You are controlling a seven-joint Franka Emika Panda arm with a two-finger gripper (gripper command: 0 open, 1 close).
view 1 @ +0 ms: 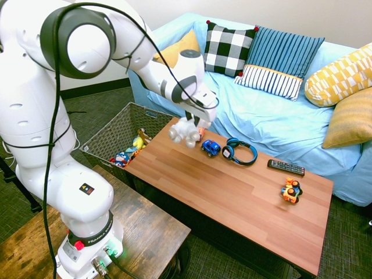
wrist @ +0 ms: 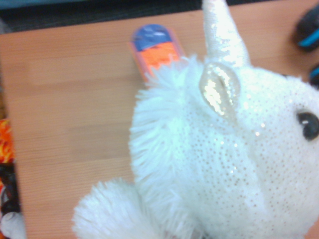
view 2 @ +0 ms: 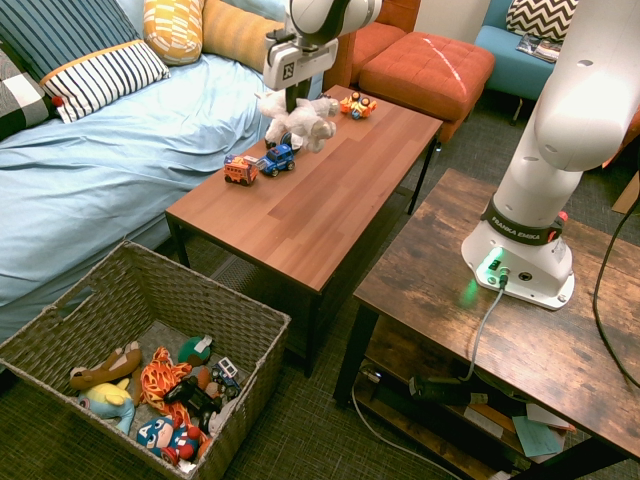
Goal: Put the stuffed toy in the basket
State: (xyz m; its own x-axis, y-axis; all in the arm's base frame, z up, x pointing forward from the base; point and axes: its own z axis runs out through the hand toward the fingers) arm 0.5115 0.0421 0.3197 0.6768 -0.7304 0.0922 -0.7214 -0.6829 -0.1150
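Opposite high exterior views share the table (view 1: 232, 192); wrist close above.

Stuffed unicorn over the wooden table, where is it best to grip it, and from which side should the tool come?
Grip the stuffed unicorn across its plump middle, coming from above, much as the tool seems to hold it now. The soft body should squash between the fingers, while the stubby legs and thin horn give less to clamp.
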